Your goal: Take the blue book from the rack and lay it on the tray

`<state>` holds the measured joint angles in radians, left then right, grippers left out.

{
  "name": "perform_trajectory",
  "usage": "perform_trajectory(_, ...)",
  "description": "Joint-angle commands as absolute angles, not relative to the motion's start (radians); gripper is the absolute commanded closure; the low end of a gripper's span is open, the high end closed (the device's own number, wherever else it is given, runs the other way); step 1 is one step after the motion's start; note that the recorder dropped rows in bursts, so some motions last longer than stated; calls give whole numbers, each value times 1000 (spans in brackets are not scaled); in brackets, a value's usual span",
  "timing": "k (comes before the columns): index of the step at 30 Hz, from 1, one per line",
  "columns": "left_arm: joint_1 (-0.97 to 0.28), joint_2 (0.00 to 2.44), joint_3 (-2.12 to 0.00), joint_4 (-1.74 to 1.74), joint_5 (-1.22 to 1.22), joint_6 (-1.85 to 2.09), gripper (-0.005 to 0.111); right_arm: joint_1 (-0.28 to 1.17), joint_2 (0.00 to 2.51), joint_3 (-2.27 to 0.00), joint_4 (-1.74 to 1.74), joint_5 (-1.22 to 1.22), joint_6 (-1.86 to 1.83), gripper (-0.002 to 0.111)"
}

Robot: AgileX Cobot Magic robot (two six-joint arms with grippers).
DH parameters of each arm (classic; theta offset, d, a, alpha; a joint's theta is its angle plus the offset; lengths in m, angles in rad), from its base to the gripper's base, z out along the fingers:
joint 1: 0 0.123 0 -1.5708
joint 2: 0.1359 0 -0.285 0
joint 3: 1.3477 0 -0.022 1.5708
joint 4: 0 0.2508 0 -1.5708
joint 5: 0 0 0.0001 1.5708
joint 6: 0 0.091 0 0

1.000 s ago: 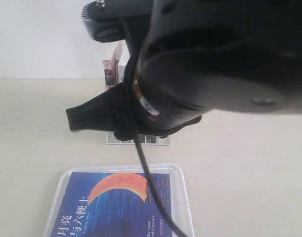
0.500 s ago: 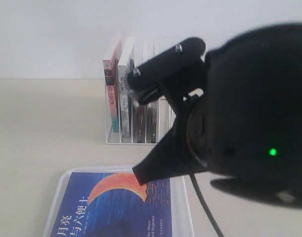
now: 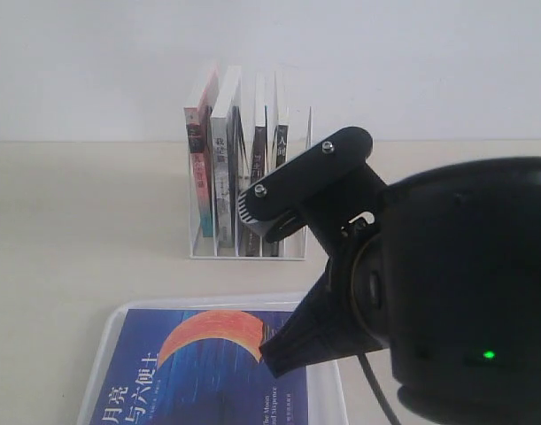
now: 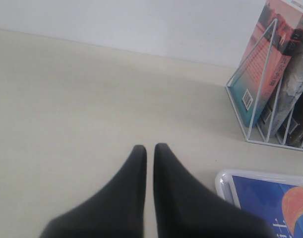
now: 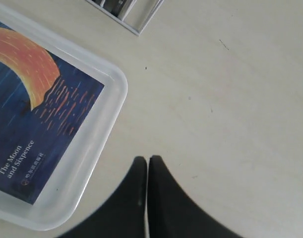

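Right wrist view: blue book [image 5: 42,114], cover reading "The Moon and Sixpence", lies flat in tray [image 5: 104,139] on counter [image 5: 215,99], near rack [image 3: 252,255]; right gripper [image 5: 147,159] and left gripper [image 4: 149,147] pinched closed, empty.

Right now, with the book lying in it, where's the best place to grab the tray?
Probably the tray by its raised rim, on the side nearest the right gripper, approached from outside. The book fills nearly the whole floor, leaving only that lip to pinch; the gripper is shut and must open first.
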<state>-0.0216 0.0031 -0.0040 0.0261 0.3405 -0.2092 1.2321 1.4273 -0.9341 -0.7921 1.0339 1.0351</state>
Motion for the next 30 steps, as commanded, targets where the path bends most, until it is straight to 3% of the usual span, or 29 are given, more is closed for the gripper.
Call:
perform_trajectory(1,-23,0,0,19,338,-207,102,1230,1418,-930,-809,1038,1041,108)
perform_trajectory(8,-23,0,0,19,338,-207,102,1230,1407,-930,-825,995,1048,108)
perform_trajectory(12,-23,0,0,19,338,-207,102,1230,1353,-820,-842,809,1053,108)
perform_trajectory(16,-23,0,0,19,338,-207,102,1189,1157,-604,-901,446,1106,108)
perform_trajectory(19,-23,0,0,19,338,-207,102,936,1009,-458,-900,67,1108,108)
perform_trajectory(21,-23,0,0,19,338,-207,102,819,954,-396,-889,-26,1141,108)
perform_trajectory(25,-23,0,0,19,338,-207,102,525,793,-258,-813,-141,1316,108)
perform_trajectory(30,-23,0,0,19,338,-207,102,339,576,-112,-808,-191,1385,108)
